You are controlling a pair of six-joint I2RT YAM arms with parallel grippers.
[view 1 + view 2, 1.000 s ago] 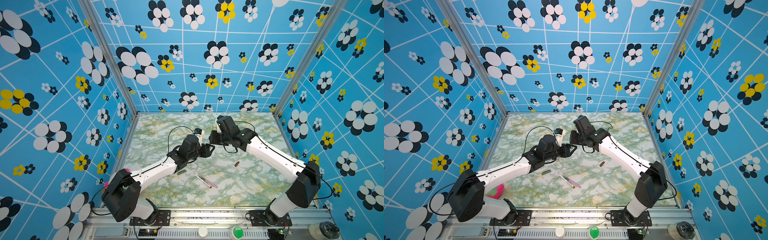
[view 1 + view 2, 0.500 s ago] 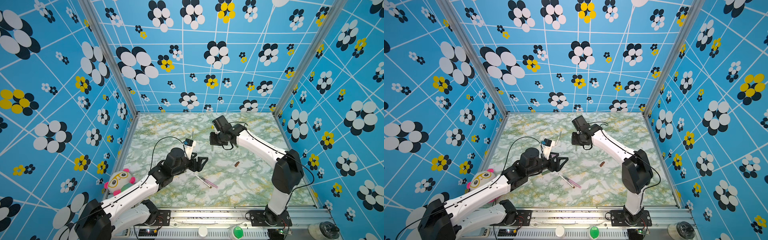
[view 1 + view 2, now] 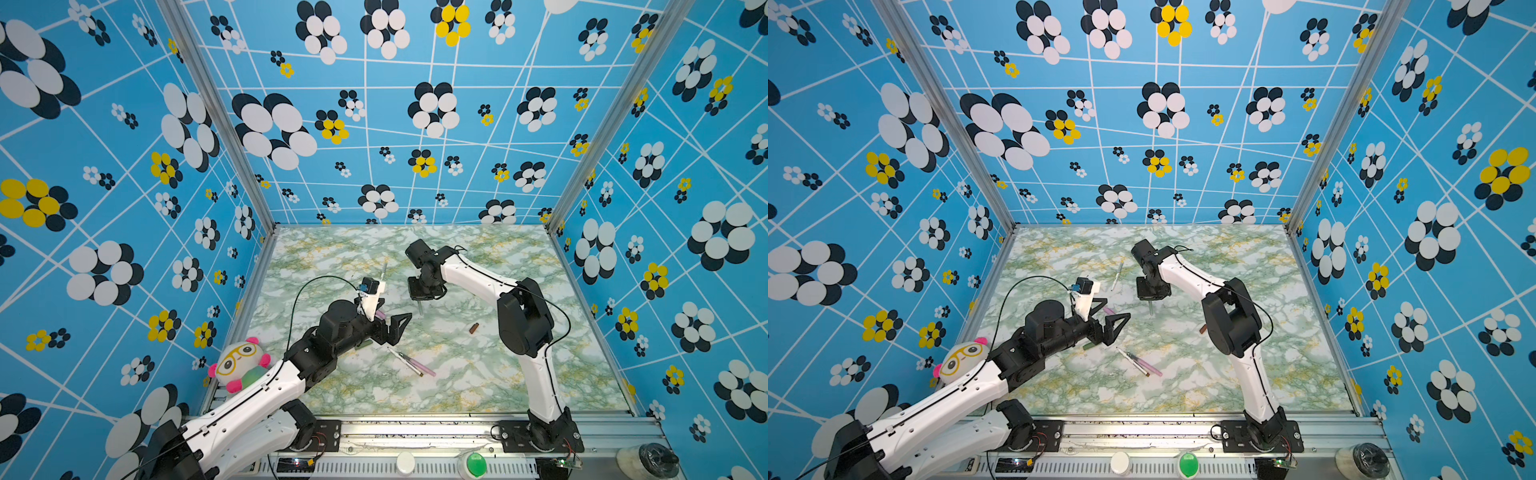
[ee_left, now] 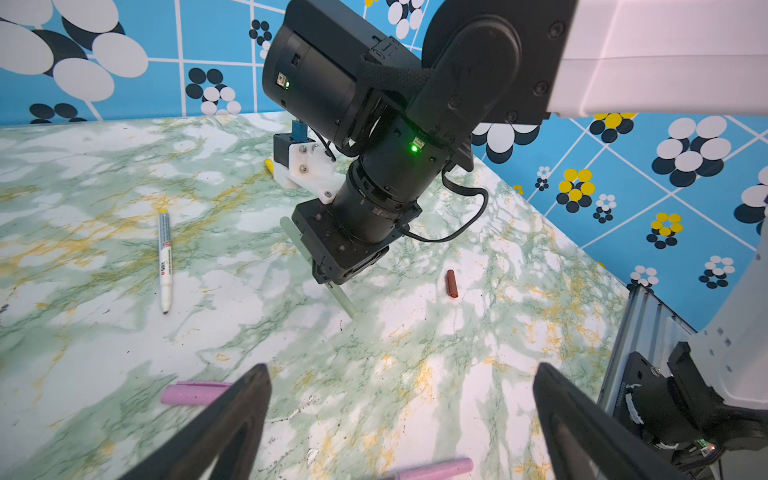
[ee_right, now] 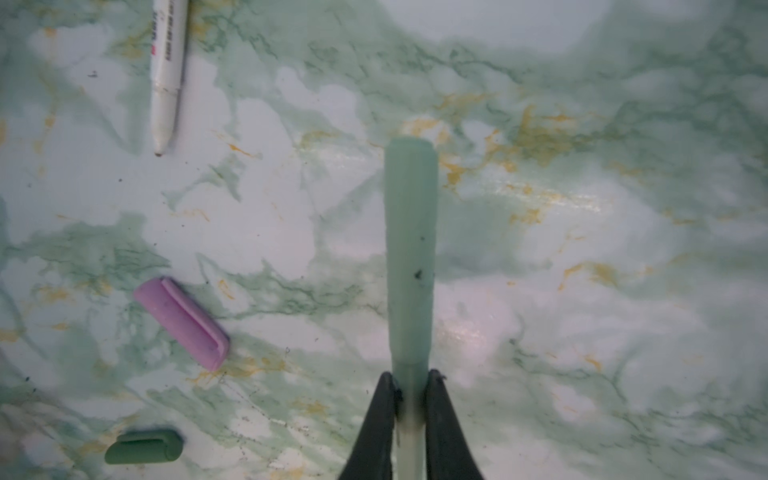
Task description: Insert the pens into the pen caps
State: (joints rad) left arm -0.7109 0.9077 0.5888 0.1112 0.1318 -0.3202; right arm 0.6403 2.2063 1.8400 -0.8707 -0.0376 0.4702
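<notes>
1. Currently the left fingers (image 4: 232, 419) stand wide apart with nothing between them, hanging well above the worktop (image 4: 104, 332). The pink cap (image 4: 191, 393) lies flat on the worktop, well below them.
2. Right fingers (image 5: 374, 424) are clamped on the pale green pen (image 5: 409, 440), which points down at the worktop, tilted.
3. Pale green cap (image 5: 409, 249) is on that pen's lower end. Can't tell if the capped end touches the worktop.
4. White-yellow pen (image 3: 384, 272) lies flat and uncapped toward the back, between the two arms and apart from both.
5. Pink pen (image 3: 1152, 368) and a thin white pen (image 3: 1133, 361) lie close together at front centre.
6. Brown cap (image 3: 473, 328) lies alone on the right, near the right arm's elbow and well apart from the pens.
7. Dark green cap (image 5: 143, 446) lies flat near the pink cap. In both top views it sits under the left wrist.
8. Plush toy (image 3: 241, 363) sits at the front left corner, against the left arm.
</notes>
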